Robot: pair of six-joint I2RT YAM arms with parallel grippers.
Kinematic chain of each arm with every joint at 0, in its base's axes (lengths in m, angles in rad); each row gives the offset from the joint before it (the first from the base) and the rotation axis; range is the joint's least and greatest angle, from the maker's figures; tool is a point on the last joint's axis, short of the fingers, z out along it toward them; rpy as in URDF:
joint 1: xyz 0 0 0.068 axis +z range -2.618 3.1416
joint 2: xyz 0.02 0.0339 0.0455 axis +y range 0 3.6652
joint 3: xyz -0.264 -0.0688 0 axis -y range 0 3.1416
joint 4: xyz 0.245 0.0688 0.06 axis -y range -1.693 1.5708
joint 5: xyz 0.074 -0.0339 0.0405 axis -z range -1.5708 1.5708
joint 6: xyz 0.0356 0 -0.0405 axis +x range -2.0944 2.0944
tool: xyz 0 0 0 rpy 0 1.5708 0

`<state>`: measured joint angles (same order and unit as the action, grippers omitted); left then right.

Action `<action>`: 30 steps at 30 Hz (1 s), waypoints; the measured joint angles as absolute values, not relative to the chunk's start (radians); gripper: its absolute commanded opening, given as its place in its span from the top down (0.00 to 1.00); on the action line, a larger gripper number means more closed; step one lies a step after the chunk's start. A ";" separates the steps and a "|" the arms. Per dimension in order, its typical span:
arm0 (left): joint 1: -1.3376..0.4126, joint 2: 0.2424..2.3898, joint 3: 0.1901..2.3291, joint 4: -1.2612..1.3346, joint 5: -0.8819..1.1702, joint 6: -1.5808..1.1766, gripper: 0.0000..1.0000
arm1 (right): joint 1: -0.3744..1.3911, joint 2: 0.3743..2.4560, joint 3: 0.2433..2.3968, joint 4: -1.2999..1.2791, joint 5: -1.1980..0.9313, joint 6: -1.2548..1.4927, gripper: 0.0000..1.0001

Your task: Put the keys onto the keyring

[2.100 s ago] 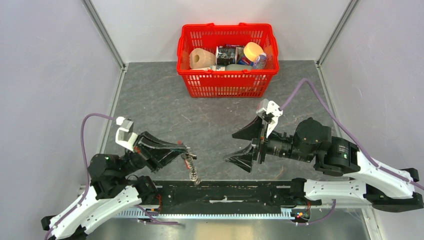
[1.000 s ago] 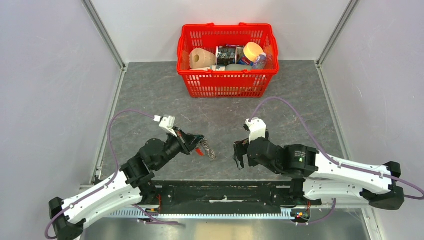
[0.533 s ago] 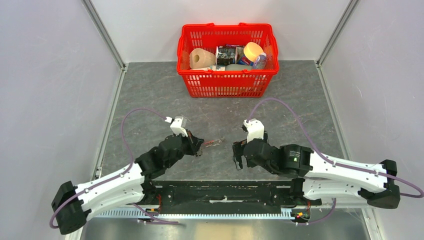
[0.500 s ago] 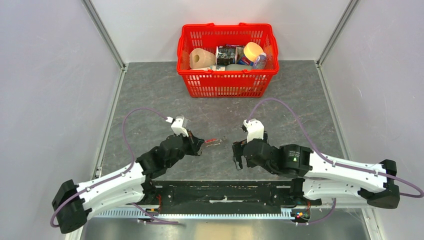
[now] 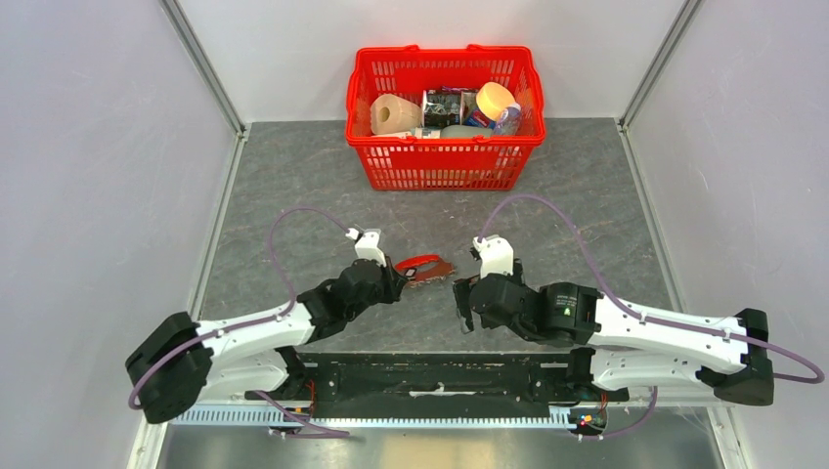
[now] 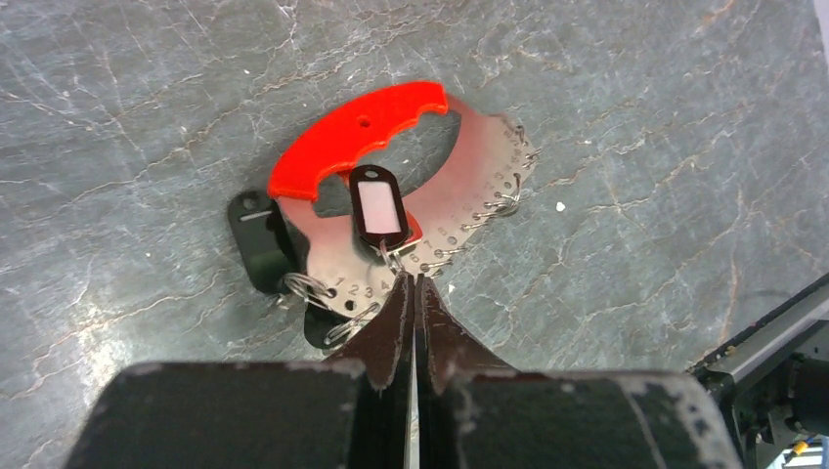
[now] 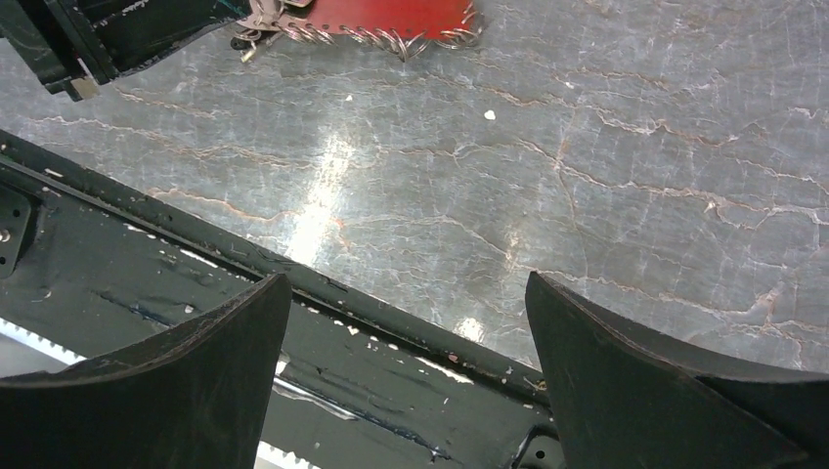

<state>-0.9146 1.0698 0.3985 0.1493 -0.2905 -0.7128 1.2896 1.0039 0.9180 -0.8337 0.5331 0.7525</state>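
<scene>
At the tips of the left jaws the keyring lies flat on the counter. Left jaws: pressed together, their tips meeting on the near edge of the bunch, where the tag's short chain joins the metal; the exact link caught is hidden by the tips. Directly ahead of the tips sits the white tag in its black frame, resting on the silvery plate. Beyond the tag the red strap curves from ahead-left to ahead-right of the jaws. Small wire rings line the plate's outer edge to the right of the tips. Just left of the tips lies the black-headed key, touching the plate's left end, with a silvery ring at its near end; whether that ring passes through the plate cannot be told.

Right jaws: spread wide, nothing between them, bare counter beneath. The keyring lies ahead and to the left of them, touching neither, at the far edge of the right wrist view. From above, the bunch lies between the two sets of jaws, touching the left set only. A red basket stands well beyond both, at the back of the counter.
</scene>
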 measured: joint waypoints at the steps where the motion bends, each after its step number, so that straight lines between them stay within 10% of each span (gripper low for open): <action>1: -0.913 1.094 0.399 0.168 -0.286 -0.713 0.98 | 1.290 1.004 0.914 -0.834 0.535 0.756 0.03; 6: -0.908 1.202 0.399 0.244 -0.269 -0.713 0.93 | 1.290 1.010 0.904 -0.838 0.541 0.768 0.03; 18: -0.904 1.320 0.453 0.267 -0.216 -0.715 0.40 | 1.290 1.011 0.894 -0.852 0.584 0.778 0.03; 30: -0.905 1.016 0.589 0.056 -0.158 -0.656 0.16 | 1.290 1.016 0.893 -0.852 0.658 0.777 0.03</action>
<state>-0.9047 1.0157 0.5888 0.0559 -0.1581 -0.6563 1.2896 1.0161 0.8928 -0.8524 0.6579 0.7769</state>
